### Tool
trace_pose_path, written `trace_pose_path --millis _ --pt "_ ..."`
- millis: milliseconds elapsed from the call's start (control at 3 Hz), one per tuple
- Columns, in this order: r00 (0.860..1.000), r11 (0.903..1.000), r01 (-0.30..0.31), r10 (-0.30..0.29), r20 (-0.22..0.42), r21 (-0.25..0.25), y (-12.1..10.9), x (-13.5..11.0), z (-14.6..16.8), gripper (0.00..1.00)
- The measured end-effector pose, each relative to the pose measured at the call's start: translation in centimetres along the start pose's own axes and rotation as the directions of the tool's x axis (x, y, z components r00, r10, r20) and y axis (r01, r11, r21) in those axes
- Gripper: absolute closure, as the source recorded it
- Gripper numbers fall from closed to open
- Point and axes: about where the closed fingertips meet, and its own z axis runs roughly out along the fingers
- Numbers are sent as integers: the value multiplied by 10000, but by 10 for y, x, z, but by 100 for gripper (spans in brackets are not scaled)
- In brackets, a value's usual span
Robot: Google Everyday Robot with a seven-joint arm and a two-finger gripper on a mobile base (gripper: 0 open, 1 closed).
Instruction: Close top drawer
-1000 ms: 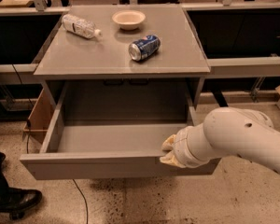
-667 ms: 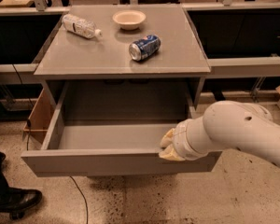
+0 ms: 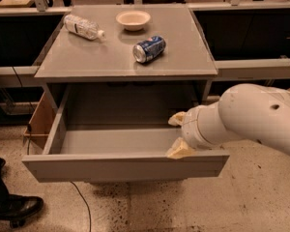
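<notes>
The top drawer (image 3: 125, 166) of the grey cabinet stands pulled far out, its deep grey box empty and its flat front panel nearest the camera. My gripper (image 3: 178, 135) is at the drawer's right end, just behind the front panel, on a thick white arm coming in from the right. Its two cream fingers are spread apart: the lower fingertip (image 3: 180, 151) rests at the panel's top edge, and the upper one (image 3: 176, 118) hangs over the drawer's inside. Nothing is held between them.
On the cabinet top (image 3: 87, 62) lie a clear plastic bottle (image 3: 83, 27), a white bowl (image 3: 133, 19) and a blue can (image 3: 149, 49) on its side. A cardboard box (image 3: 41, 122) stands left of the cabinet. A black shoe (image 3: 12, 209) is at the lower left. Dark shelving flanks both sides.
The arm has risen and turned a little at the drawer's right end, and its two fingers are now spread wider apart. The drawer stays about as far out as before.
</notes>
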Motion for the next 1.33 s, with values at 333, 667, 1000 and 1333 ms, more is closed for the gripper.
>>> trace_pose_path --millis 333,667,1000,1333 --pt "10000 9994 61 -63 -44 -340 29 4 -7 72" --pt "9997 9962 -224 222 -37 -847 59 19 7 95" --pt "9993 9920 -375 382 35 -1208 80 30 37 100" --pt "9982 9932 -579 594 123 -1006 77 40 60 100"
